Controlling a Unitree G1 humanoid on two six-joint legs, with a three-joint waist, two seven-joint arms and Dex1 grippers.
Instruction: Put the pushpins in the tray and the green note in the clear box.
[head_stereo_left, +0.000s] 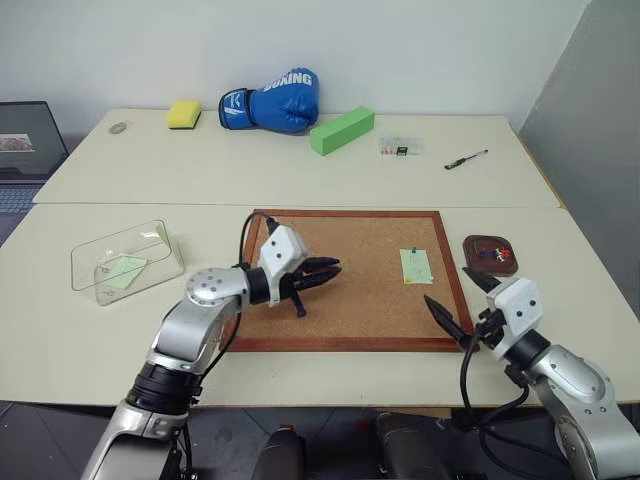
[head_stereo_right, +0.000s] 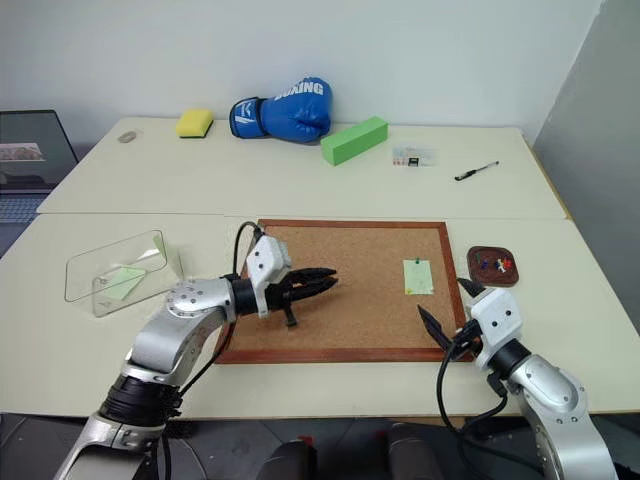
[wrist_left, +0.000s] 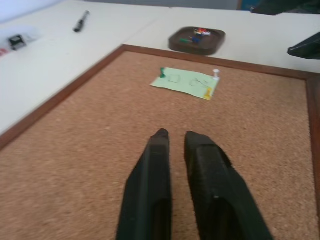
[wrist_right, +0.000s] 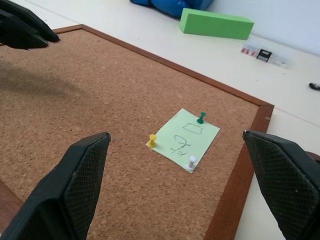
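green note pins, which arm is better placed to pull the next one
Right. Its open end effector faces the green note closely, near the tray. The left end effector is shut, farther back over the corkboard.

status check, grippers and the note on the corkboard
Left gripper shut, empty, over the corkboard. Right gripper open, facing the green note. Note pinned by green, yellow and white pushpins. Nothing in the way.
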